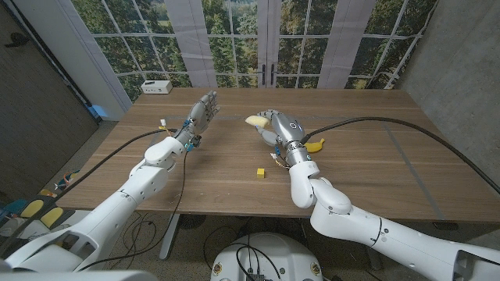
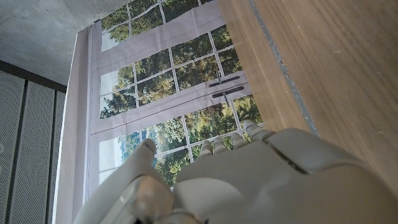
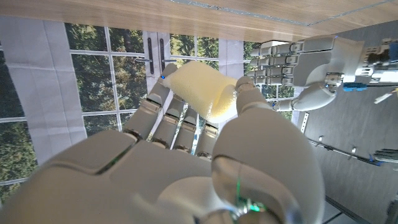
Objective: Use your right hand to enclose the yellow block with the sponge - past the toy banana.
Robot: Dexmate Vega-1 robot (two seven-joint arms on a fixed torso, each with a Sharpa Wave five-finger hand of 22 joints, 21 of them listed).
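**Sponge in hand, carry to block not yet made**

Right hand (image 1: pixel 275 127) is raised above the bench (image 1: pixel 375 168), gripping the pale yellow sponge (image 1: pixel 255 121); the sponge sticks out past the fingers on the robot's left side. Grab looks done, so the step in hand is the carry. Yellow block (image 1: pixel 260 172) sits bare on the bench, nearer the robot than the right hand and a bit to its left, well apart from the sponge. Toy banana (image 1: pixel 315 145) lies just beside the right wrist, on its right side.

Next move, as a guess: bring the sponge back and down toward the block, then fold or cup it around the block. That needs the sponge to stay pinched without being crushed flat, and the forearm to keep off the banana lying close by.

Left hand (image 1: pixel 201 112) hovers over the bench on the far left side, fingers straight and apart, holding nothing. Not part of the task.

View differences:
- Head view gives the layout: block, banana and both hands together. The sponge grip is small there and hard to read.
- Right wrist view shows the grip close up: sponge (image 3: pixel 200 88) is caught between the thumb and the fingers (image 3: pixel 152 107), bent over a little. It also catches the left hand (image 3: pixel 297 67) opposite, fingers extended.
- Left wrist view shows the palm side of the left hand (image 2: pixel 261 180) against bench boards and windows.
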